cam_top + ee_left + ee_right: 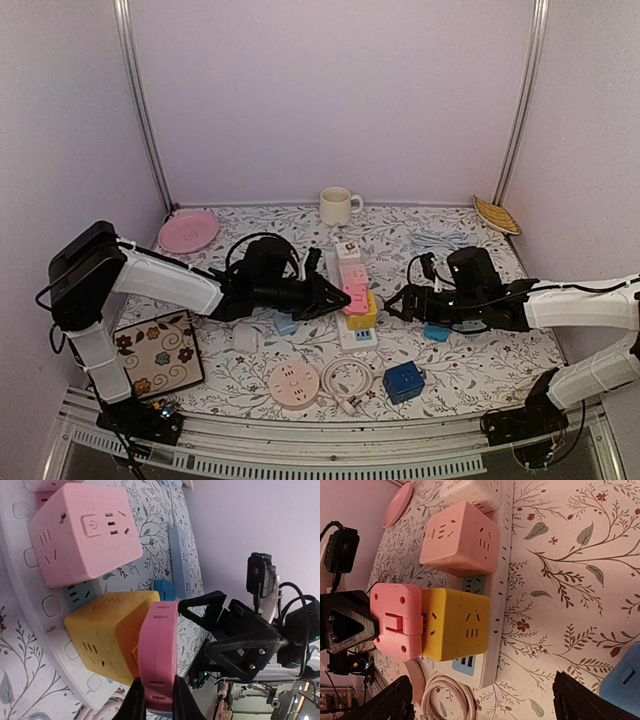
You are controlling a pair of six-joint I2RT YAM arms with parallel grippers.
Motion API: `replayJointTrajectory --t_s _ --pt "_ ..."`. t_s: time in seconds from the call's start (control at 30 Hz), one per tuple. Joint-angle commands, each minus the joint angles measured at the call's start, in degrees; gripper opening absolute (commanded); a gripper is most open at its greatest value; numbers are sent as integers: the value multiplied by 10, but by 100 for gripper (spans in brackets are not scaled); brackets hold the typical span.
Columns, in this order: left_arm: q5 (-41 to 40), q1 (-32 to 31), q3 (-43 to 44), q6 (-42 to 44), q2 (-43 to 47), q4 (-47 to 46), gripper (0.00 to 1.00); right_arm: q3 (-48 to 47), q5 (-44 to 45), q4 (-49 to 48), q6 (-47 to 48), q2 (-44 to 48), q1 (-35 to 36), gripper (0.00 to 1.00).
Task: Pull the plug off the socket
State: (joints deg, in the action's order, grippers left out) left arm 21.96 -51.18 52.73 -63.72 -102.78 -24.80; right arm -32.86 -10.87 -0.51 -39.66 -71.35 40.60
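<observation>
Progress stops at the grasp: your left hand (158, 692) is clamped on the pink plug (159, 650), which sits flush against the yellow cube socket (455, 625) on the power strip (502, 580) mid-tabletop. The pull itself is not yet done. Its prongs apparently point down into the cube, and its long axis seems to follow the strip. Your right hand (490, 700) hangs wide.

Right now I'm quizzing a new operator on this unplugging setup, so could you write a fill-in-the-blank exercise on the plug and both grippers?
1. The left gripper is shut on the ___ plug.
2. That plug sits on top of the ___ cube on the power strip.
3. The right gripper stands ___, holding nothing.
Missing words: pink; yellow; open.
</observation>
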Motion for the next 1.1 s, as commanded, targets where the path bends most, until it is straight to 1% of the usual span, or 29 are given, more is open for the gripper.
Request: replayJointTrajectory --t_s 0.0,0.37,0.73,1.07 --pt "24 -23 -8 6 0 -44 0 -26 14 -53 -7 -50 19 99" --pt "34 -29 -25 2 16 -50 0 -29 11 -83 -25 -112 37 99" --pt "36 -29 -12 3 14 -39 0 -37 36 -85 -30 -117 36 99" --pt "39 -28 -9 -2 26 -46 0 -37 44 -81 -38 -155 36 99"
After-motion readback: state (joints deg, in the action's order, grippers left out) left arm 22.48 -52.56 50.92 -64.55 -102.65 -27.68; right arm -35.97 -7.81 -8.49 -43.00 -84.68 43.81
